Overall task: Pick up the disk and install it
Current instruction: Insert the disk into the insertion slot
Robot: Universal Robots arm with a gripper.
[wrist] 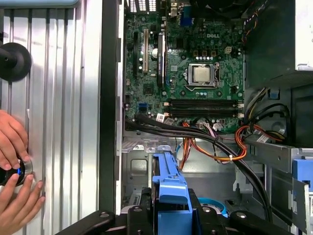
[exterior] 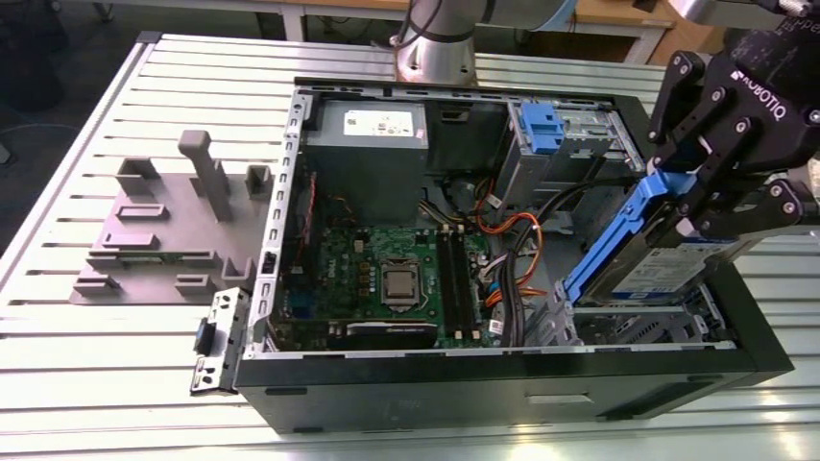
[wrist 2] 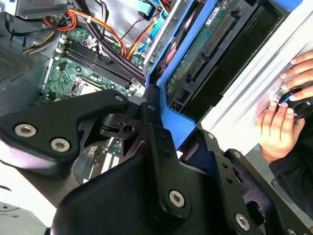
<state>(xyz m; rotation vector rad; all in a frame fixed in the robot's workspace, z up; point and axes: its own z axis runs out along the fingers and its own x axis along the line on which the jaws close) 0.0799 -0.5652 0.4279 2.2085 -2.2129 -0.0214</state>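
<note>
Pincer (exterior: 698, 197) clenched on the disk (exterior: 656, 267); you hold it tilted just above the drive cage (exterior: 640, 325) at the exterior view's right of the case (exterior: 423, 382): square its rails (exterior: 613, 242) to the cage and mind the cables (exterior: 519, 283)

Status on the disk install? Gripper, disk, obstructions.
Gripper shut on the disk, tilted at the drive cage. Not seated yet. Cables run beside the cage; a hand outside the case.
</note>
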